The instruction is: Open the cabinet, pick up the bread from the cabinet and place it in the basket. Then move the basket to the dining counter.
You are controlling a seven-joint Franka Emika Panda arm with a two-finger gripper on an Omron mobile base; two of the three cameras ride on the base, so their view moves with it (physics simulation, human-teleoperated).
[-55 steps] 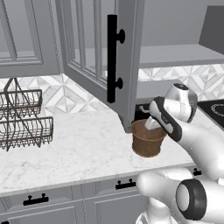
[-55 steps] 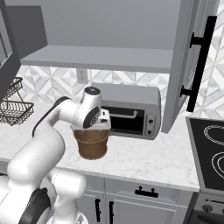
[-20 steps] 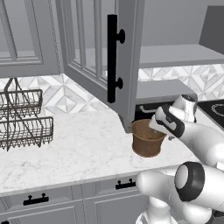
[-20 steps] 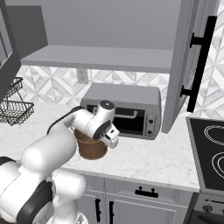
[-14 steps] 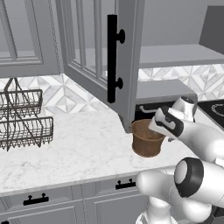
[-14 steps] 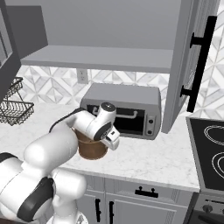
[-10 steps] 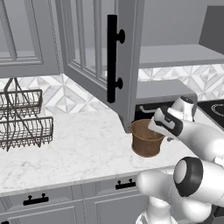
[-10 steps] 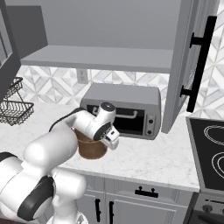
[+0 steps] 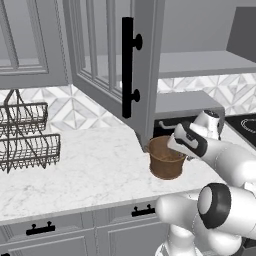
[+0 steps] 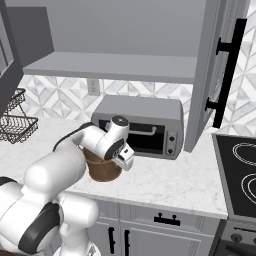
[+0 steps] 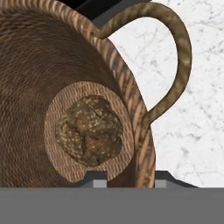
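Observation:
The round brown woven basket (image 9: pixel 164 161) stands on the marble counter in front of the toaster oven. The small dark-brown bread (image 11: pixel 89 131) lies on the basket's bottom. My gripper (image 11: pixel 130 179) is low over the basket's rim (image 11: pixel 144 148), one finger inside the wall and one outside, just below a looped rim handle (image 11: pixel 177 61). The jaws are shut on the rim. In the base views my hand (image 9: pixel 186 141) (image 10: pixel 119 146) sits at the basket's stove-side edge (image 10: pixel 102 171). The grey cabinet door (image 9: pixel 145 60) hangs open, with its black bar handle (image 9: pixel 127 67) toward me.
A silver toaster oven (image 10: pixel 142 126) stands right behind the basket. A black wire two-tier rack (image 9: pixel 25 137) is at the counter's left. The black stove top (image 10: pixel 240 182) lies to the right. The second open cabinet door (image 10: pixel 220 65) hangs over the counter's right end.
The hand came down from above the basket to its rim. In the last second the jaws closed onto the rim wall while the arm barely moved.

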